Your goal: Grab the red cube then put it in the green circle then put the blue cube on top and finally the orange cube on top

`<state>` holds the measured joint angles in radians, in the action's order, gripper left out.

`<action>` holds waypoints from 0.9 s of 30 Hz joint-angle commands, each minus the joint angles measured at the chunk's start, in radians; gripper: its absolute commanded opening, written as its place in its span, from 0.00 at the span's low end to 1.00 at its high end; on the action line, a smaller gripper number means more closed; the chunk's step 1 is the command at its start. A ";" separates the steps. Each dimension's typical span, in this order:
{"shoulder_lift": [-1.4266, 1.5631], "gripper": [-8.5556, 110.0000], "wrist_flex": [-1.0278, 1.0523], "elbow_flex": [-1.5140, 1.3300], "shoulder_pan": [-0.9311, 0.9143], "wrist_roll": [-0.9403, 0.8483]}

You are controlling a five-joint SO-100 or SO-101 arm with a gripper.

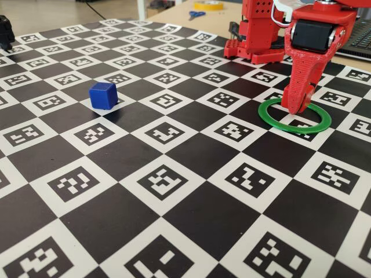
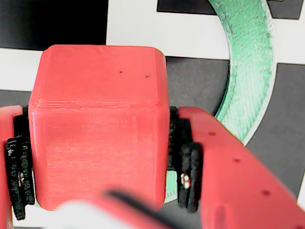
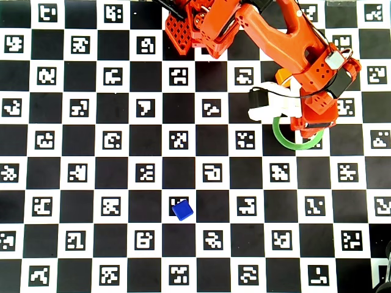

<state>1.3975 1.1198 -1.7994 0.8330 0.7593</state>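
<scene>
In the overhead view, go from left to right; you find first the blue cube (image 3: 182,209), alone on the checkered board (image 3: 91,183) at about 8 o'clock from the green circle (image 3: 282,139) and well apart from it; nothing touches it. Next comes the arm, and a bit of the orange cube (image 3: 281,75) shows at the arm's edge, at about 12 o'clock from the circle; most of it is hidden. Then the circle itself, half covered by the gripper (image 3: 310,129).

In the wrist view the gripper (image 2: 97,167) is clamped on the red cube (image 2: 97,124); its black pads (image 2: 187,176) press both side faces; the circle's band (image 2: 248,62) curves at 2 o'clock of the cube. In the fixed view the fingers (image 1: 300,87) reach down into the circle (image 1: 272,119); whether the cube already rests on the board, you cannot tell.

I judge you are at the end of step one; the release is left, then the blue and the orange.
</scene>
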 commanded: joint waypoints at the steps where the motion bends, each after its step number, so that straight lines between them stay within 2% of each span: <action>1: 0.014 0.09 -0.017 0.012 0.006 0.006; 21: -0.028 0.10 -0.018 0.032 0.002 0.020; 27: -0.040 0.14 -0.002 0.041 0.000 0.035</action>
<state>1.3407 1.1045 -1.7994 0.8330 0.7900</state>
